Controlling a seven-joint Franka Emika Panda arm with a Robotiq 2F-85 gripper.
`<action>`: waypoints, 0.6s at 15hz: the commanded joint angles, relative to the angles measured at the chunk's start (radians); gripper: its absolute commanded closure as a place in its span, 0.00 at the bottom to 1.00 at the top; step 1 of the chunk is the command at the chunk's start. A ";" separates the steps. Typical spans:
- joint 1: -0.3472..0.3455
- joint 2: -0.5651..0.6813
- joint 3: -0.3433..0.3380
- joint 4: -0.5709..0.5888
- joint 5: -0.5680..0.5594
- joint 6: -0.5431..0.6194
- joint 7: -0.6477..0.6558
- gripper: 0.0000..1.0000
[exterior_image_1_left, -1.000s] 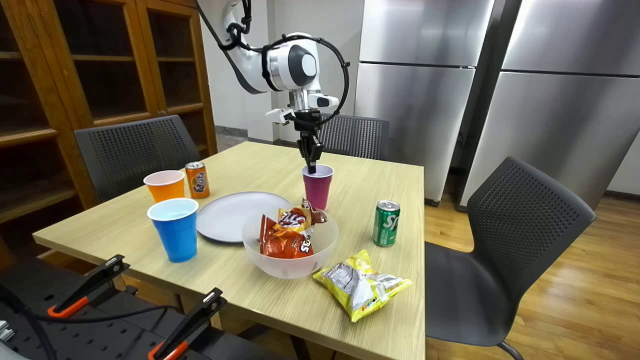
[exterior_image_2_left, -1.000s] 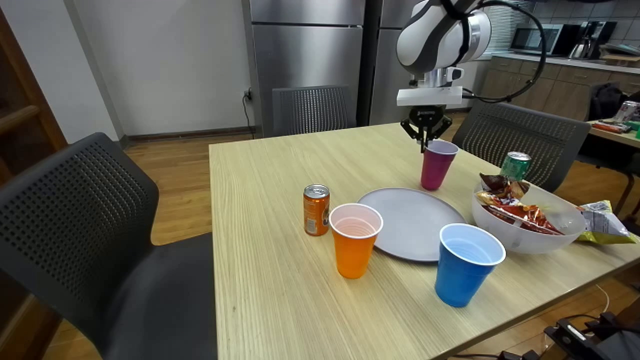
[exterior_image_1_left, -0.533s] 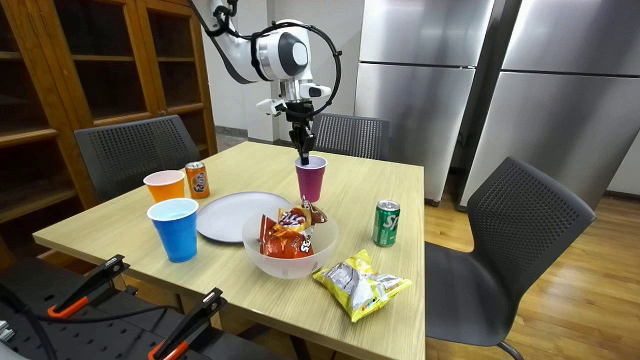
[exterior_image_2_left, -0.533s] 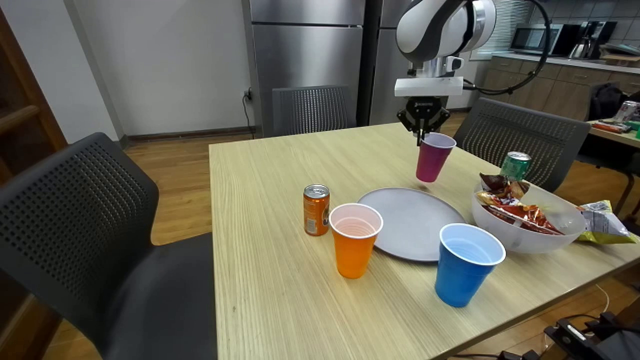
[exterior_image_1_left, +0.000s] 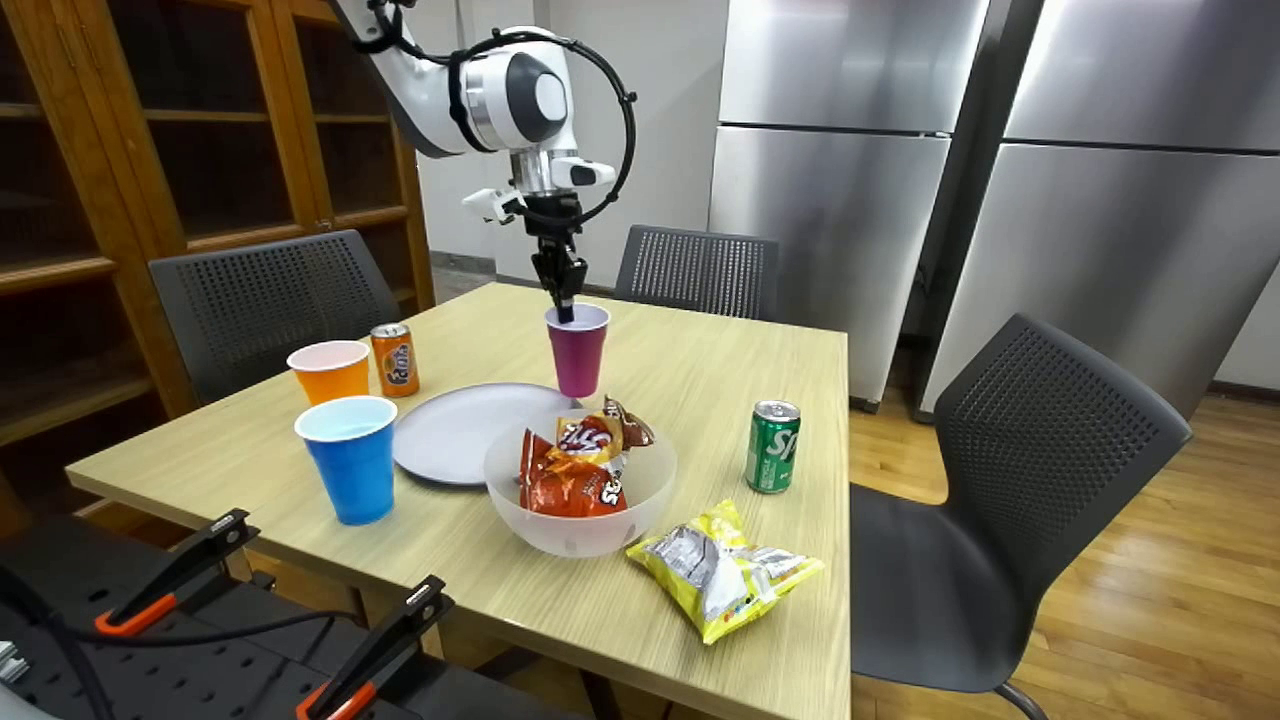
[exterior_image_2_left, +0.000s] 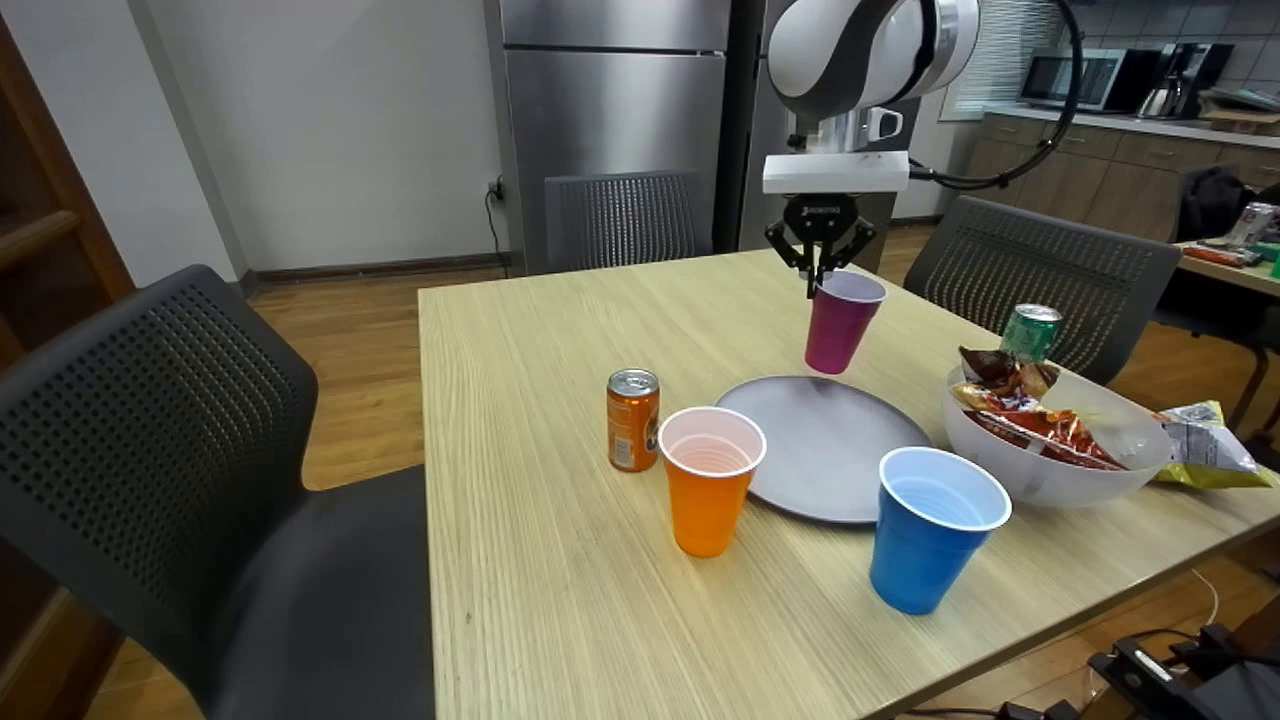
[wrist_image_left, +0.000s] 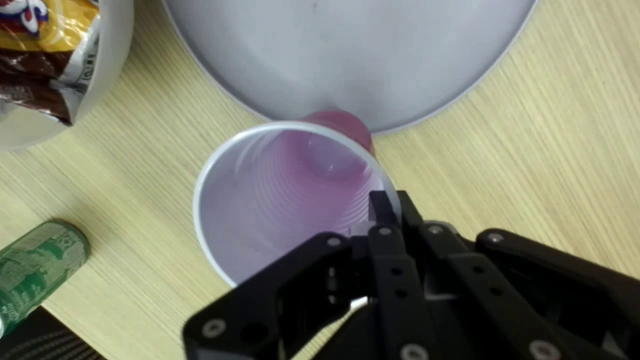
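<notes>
Black and slender, the tool (wrist_image_left: 395, 207) is clamped on the rim of a purple cup (exterior_image_2_left: 838, 325), one fingertip inside the wall and its mate outside. Seen in an exterior view, the cup leans a little, and its base looks lifted off the pale wooden desk (exterior_image_1_left: 720, 370). From the wrist, that base overlaps the edge of a grey plate (wrist_image_left: 350, 55); whether the two touch cannot be told.

Near the plate stands a frosted bowl (exterior_image_1_left: 580, 540) holding snack packets (exterior_image_1_left: 575, 490), and in the wrist view a strip of wood shows between bowl and plate. Beside the bowl, a yellow snack bag (exterior_image_1_left: 715, 570) lies on the desk, with a green can (exterior_image_1_left: 773, 450) upright near it. Across the plate, an orange cup (exterior_image_2_left: 705, 510) stands just beside an orange can (exterior_image_2_left: 632, 420), while a blue cup (exterior_image_2_left: 925, 560) stands upright close to the plate. Dark chairs (exterior_image_1_left: 1060, 460) stand around the desk. Steel fridges (exterior_image_1_left: 840, 70) and a wooden cabinet (exterior_image_1_left: 290, 150) rise behind.
</notes>
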 joint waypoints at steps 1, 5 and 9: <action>0.029 -0.059 0.018 -0.074 -0.028 0.018 0.008 0.99; 0.061 -0.049 0.037 -0.075 -0.034 0.009 0.007 0.99; 0.075 -0.026 0.056 -0.058 -0.028 -0.002 0.002 0.99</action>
